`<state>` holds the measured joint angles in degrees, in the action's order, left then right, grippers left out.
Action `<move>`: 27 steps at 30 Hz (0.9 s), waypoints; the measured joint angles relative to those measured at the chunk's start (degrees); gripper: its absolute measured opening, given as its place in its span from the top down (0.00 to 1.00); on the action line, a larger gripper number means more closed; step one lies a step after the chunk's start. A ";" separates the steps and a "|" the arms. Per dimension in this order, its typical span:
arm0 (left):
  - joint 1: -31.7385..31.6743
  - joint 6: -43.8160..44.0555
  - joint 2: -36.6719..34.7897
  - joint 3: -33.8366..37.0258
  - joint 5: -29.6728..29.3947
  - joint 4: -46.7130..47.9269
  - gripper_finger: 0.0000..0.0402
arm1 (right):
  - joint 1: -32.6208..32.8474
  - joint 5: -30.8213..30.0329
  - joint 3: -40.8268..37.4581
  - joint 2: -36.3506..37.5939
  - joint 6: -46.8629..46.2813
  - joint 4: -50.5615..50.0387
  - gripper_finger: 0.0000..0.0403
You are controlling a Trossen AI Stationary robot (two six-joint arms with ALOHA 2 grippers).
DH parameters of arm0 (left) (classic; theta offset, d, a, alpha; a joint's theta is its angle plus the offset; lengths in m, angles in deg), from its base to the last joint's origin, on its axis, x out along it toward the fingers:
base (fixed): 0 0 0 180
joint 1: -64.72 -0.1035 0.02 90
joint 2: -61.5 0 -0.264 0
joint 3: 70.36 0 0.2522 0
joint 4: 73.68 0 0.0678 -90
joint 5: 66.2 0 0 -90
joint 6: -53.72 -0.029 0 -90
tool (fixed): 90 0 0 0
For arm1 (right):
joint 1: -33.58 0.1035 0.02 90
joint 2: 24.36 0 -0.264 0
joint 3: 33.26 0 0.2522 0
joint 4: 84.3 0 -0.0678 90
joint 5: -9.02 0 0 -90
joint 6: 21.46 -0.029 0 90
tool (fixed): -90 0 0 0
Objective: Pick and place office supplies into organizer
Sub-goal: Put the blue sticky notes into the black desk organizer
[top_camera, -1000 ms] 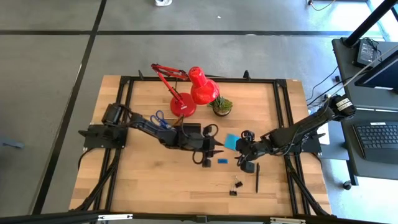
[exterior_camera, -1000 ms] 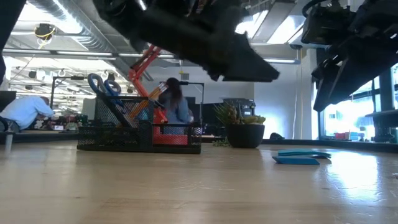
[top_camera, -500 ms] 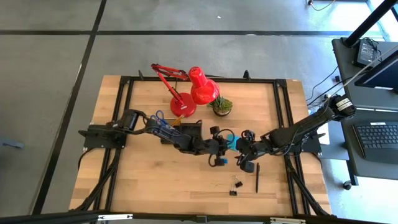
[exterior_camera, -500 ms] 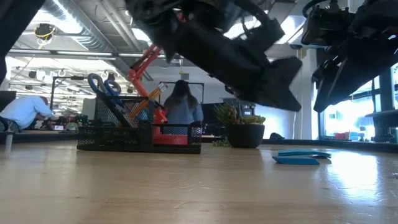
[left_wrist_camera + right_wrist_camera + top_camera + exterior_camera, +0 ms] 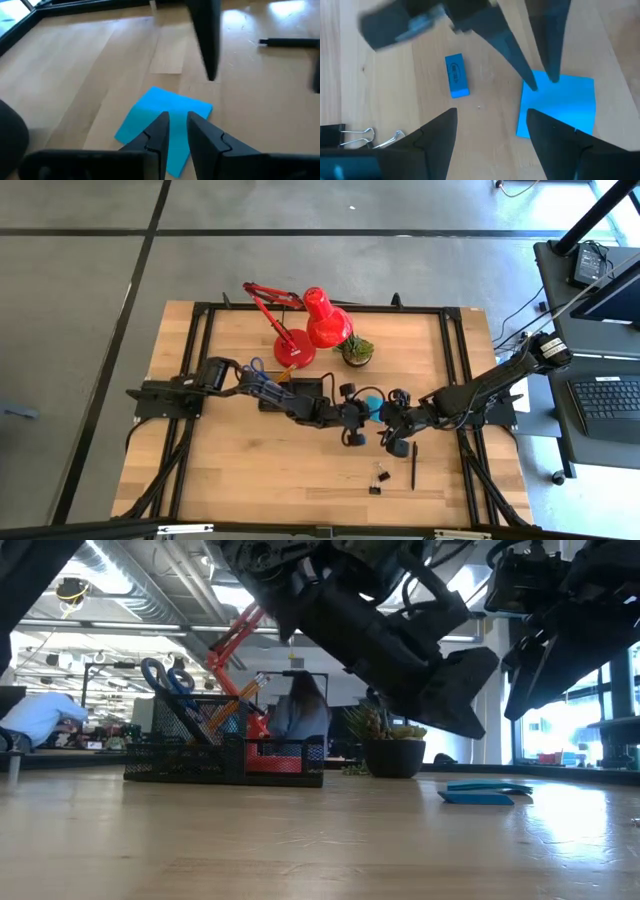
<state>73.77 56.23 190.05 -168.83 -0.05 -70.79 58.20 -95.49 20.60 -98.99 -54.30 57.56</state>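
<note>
- Flat square blue note pad (image 5: 167,117): lies on the wooden bench (image 5: 250,480), just beside the small blue rectangular eraser (image 5: 456,76); its top face is plain.
- Left hand (image 5: 175,122): poised over the note pad's near edge; fingers narrowly parted, nothing between them.
- Right hand (image 5: 492,125): above the bench near the note pad and eraser; fingers spread wide, holding nothing.
- Black mesh organizer (image 5: 225,760): stands by the red desk lamp (image 5: 310,325); holds blue-handled scissors (image 5: 165,675) upright; well apart from the note pad.
</note>
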 joint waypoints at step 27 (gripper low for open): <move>-1.16 1.42 5.00 -3.67 3.99 6.41 0.95 | -0.02 -1.61 -0.02 0.00 1.93 -2.88 0.40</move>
<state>72.62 57.65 195.06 -172.50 3.94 -64.38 58.18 -97.10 20.58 -98.99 -52.36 54.67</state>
